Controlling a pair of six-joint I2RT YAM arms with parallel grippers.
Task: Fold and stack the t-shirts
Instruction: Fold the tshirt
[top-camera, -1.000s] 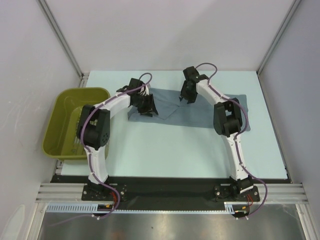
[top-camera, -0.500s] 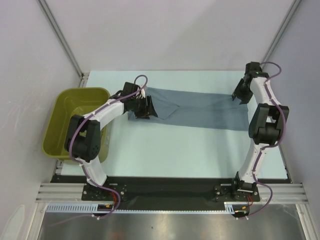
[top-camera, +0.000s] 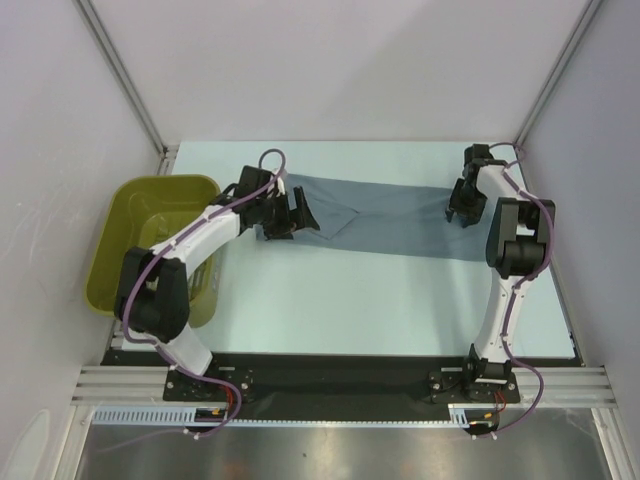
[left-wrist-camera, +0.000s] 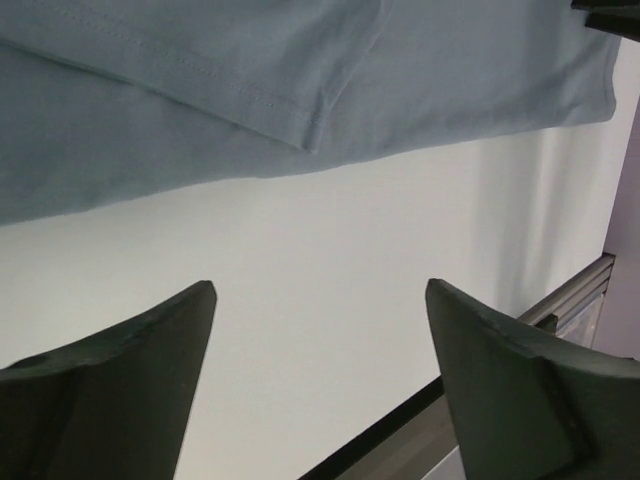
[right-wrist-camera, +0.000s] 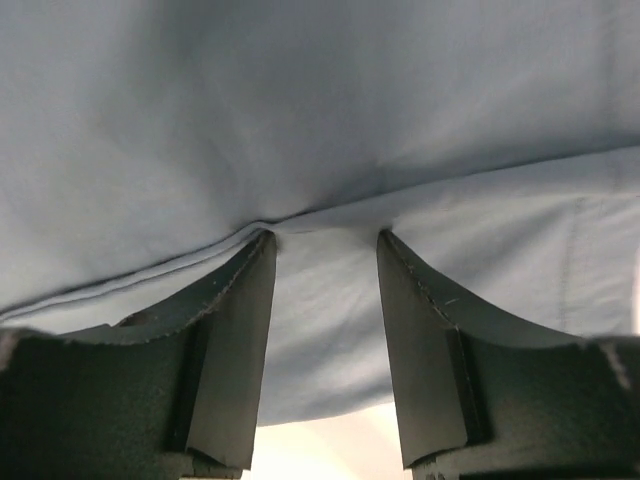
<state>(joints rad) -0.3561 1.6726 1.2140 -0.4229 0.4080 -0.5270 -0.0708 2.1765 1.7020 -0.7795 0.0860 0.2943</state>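
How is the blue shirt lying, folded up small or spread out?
Mostly spread out: the t-shirt stretches in a long strip across the table, with one flap doubled over near its left end.

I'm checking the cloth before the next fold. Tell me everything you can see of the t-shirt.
The t-shirt is slate blue-grey knit, no print, with stitched hems. It lies flat on the table as a long band, one flap folded over near its left end. The right pincer sits on a puckered crease at the right end; the open left pincer holds nothing.
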